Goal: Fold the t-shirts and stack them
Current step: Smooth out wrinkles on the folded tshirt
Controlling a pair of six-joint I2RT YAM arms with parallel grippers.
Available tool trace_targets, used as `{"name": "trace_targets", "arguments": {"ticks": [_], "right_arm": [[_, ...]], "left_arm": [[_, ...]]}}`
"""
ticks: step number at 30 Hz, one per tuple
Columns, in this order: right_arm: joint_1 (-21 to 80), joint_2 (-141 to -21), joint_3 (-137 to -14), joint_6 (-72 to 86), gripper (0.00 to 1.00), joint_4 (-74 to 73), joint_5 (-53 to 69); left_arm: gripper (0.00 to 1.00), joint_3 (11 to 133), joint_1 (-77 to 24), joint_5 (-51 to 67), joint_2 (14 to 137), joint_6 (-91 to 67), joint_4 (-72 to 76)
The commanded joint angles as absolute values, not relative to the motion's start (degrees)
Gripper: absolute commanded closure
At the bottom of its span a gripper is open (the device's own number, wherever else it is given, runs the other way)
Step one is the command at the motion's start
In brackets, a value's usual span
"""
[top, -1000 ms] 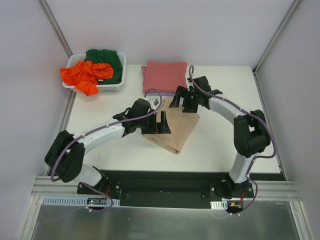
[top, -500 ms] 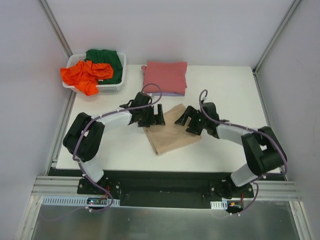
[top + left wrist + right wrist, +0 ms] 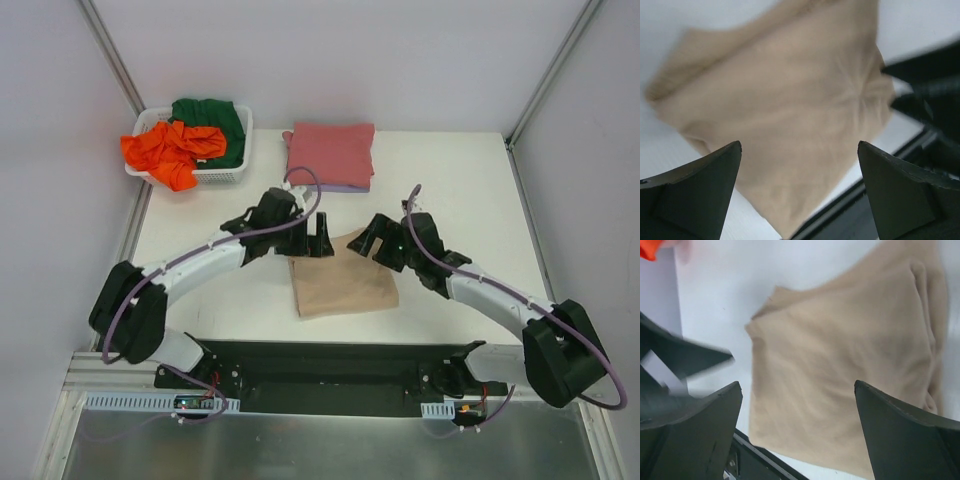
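A white worktop [image 3: 460,180] sits between pale grey walls [image 3: 350,60]. At its far left corner, a white slotted plastic basket [image 3: 232,175] holds a crumpled orange t-shirt [image 3: 170,150] and a dark green one [image 3: 215,118]. At far centre, a folded pinkish-red t-shirt [image 3: 330,152] lies on a pale lavender one [image 3: 345,187]. The folded tan-beige t-shirt [image 3: 340,285] lies near the front edge. The left pincer [image 3: 312,248] and right pincer [image 3: 369,250] hang spread at its far edge, holding nothing. A second ago it lay cornerwise, farther back; now it sits squarer.
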State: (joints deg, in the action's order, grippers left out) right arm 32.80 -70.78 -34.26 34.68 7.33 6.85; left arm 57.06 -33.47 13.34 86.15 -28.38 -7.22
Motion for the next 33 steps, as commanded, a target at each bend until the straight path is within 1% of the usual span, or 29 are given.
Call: {"name": "trace_targets", "arguments": {"ticks": [1,4,9,14,17,20,24,28,30,33], "right_arm": [[30.9,-75.7,-43.1,29.7,0.04,8.1,9.4],[29.3,-82.4,-47.0,29.4,0.04,8.2,10.7],[26.3,-93.3,-50.7,30.3,0.04,9.9,14.3],[23.6,-100.7,-52.8,30.9,0.04,11.2,14.8],[23.3,-102.0,-53.5,30.6,0.04,11.3,15.5],[23.3,-100.1,-54.1,29.2,0.04,11.0,16.6],[23.3,-92.7,-56.1,25.0,0.04,5.4,16.9],[23.4,-82.4,-54.9,20.2,0.04,-2.8,10.3],[23.3,-77.5,-52.9,18.4,0.04,-6.6,6.4],[22.9,-72.2,-48.2,16.4,0.04,-10.5,4.2]], "left_arm": [[0.01,49.3,-43.0,15.6,77.4,-32.2,-5.7],[0.01,44.6,-47.3,17.4,75.7,-34.5,-2.7],[0.01,39.4,-47.7,16.6,77.4,-36.4,-1.5],[0.01,36.7,-47.7,16.4,81.0,-36.8,-1.5],[0.01,35.7,-47.7,14.8,80.3,-36.8,-2.8],[0.01,36.7,-47.7,13.4,77.3,-36.1,-4.8],[0.01,40.0,-47.8,10.6,71.1,-35.0,-7.2],[0.01,42.0,-47.2,1.5,65.8,-36.2,-11.8],[0.01,42.2,-45.2,-1.1,64.8,-38.4,-14.2],[0.01,40.8,-40.0,-0.1,64.9,-42.0,-14.9]]}}
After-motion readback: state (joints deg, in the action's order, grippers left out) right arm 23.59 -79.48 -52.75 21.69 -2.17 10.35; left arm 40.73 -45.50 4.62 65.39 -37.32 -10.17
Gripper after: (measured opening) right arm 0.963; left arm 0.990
